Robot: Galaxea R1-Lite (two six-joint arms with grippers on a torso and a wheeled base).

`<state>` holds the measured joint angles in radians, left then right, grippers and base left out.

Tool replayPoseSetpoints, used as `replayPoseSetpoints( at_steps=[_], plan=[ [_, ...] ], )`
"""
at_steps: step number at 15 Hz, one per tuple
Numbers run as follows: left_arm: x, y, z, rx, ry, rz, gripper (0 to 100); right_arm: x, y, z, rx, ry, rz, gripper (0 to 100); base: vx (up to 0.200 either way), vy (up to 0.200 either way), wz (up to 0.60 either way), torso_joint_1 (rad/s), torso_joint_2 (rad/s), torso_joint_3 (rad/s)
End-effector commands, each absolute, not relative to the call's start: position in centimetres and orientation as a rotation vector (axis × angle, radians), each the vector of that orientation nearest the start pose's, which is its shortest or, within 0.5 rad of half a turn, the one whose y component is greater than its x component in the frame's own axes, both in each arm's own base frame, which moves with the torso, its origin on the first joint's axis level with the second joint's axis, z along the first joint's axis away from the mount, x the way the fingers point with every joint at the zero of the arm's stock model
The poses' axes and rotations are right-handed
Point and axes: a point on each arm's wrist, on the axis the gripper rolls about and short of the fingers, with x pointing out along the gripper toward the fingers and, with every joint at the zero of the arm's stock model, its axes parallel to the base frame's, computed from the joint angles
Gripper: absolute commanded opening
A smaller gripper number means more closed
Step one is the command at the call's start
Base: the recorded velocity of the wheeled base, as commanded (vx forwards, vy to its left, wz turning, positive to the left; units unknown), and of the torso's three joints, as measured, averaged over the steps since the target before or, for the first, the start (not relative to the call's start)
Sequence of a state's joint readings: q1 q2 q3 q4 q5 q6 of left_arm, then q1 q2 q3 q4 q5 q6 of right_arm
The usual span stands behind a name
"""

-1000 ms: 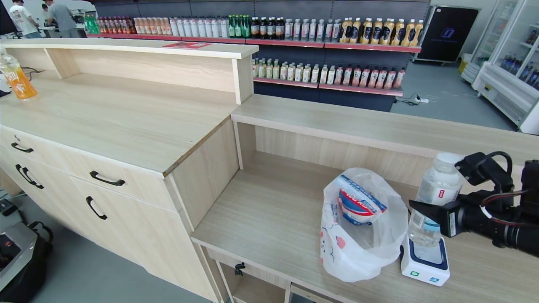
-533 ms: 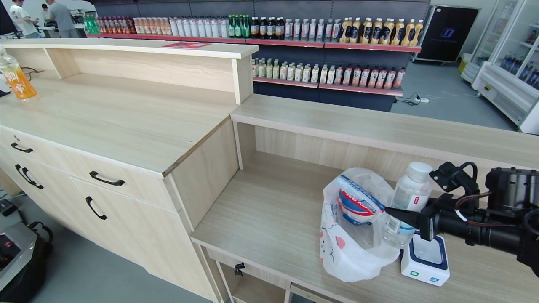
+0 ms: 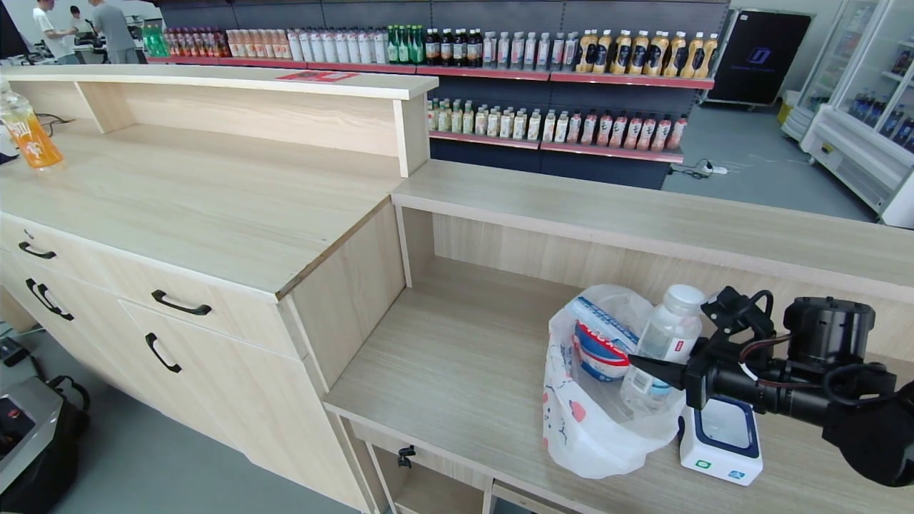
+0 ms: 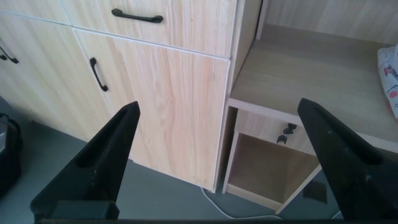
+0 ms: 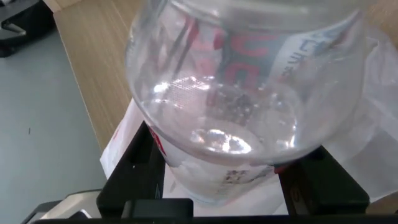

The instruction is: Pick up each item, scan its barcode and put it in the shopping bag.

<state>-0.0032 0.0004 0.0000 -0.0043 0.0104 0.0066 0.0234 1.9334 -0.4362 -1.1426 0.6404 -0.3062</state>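
Head view is showing the right gripper clamping the clear water bottle low on its body. The bottle is leaning, with its base at the open mouth of the shopping bag just below the gripper, likely so it can drop in beside the packet lying inside. The scanner is sitting on the desk just to the right of the bag. The left gripper is hanging wide open, well apart from the bag.
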Motion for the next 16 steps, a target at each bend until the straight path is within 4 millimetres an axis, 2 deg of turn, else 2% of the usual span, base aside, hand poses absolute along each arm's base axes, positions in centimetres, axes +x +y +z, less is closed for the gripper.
replayPoseSetpoints(
  at_steps=[1,10,16],
  plan=[
    [-2.3,0.0,7.6,0.008,-0.005,0.008,100,29.5,2.0,5.2,-0.179,0.276,0.733,0,0.000,0.000,0.00,0.000,0.00,0.000],
    [-2.3,0.0,7.6,0.006,-0.005,0.008,100,30.5,1.9,1.6,-0.317,0.189,0.889,0,0.000,0.000,0.00,0.000,0.00,0.000],
    [-2.3,0.0,7.6,0.006,-0.005,0.008,100,30.7,1.9,0.2,-0.348,0.197,0.916,0,0.000,0.000,0.00,0.000,0.00,0.000]
  ],
)
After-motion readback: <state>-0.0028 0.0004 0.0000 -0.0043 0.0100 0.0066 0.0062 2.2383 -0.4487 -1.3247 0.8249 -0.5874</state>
